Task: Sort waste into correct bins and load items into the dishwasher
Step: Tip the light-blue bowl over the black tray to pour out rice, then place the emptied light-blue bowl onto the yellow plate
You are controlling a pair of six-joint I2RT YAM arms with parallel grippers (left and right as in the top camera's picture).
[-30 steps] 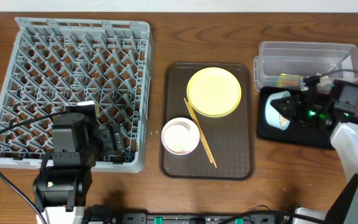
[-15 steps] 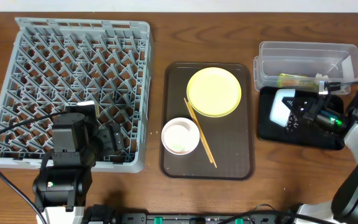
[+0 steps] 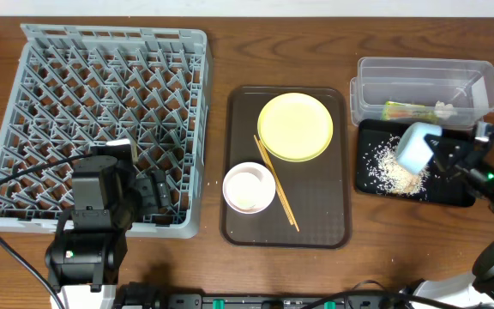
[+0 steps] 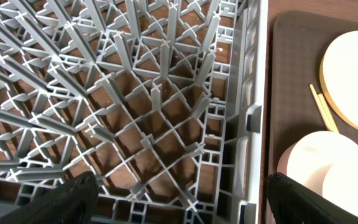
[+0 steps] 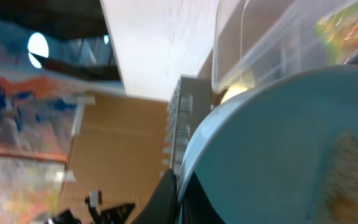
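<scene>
My right gripper [image 3: 442, 154] is shut on the rim of the light blue bowl [image 3: 417, 148], holding it tipped on its side over the black tray [image 3: 453, 194]. White rice-like crumbs [image 3: 390, 167] lie scattered in that tray. In the right wrist view the bowl [image 5: 291, 149] fills the lower right of the frame with some crumbs stuck inside. The green-and-yellow wrapper [image 3: 406, 111] lies in the clear tub [image 3: 423, 73]. The yellow plate [image 3: 295, 126], white bowl [image 3: 249, 187] and chopsticks [image 3: 275, 182] sit on the brown serving tray [image 3: 337, 227]. My left gripper [image 4: 179, 199] is open over the grey dish rack [image 3: 101, 120].
The serving tray lies between the dish rack and the two bins. The right arm reaches in from the table's right edge. The left arm's body stands at the rack's front edge. The small white cup is not visible.
The right gripper has tipped the blue bowl and drawn it rightward; rice crumbs that were in the bowl now lie in the black tray. The left arm has not moved.
</scene>
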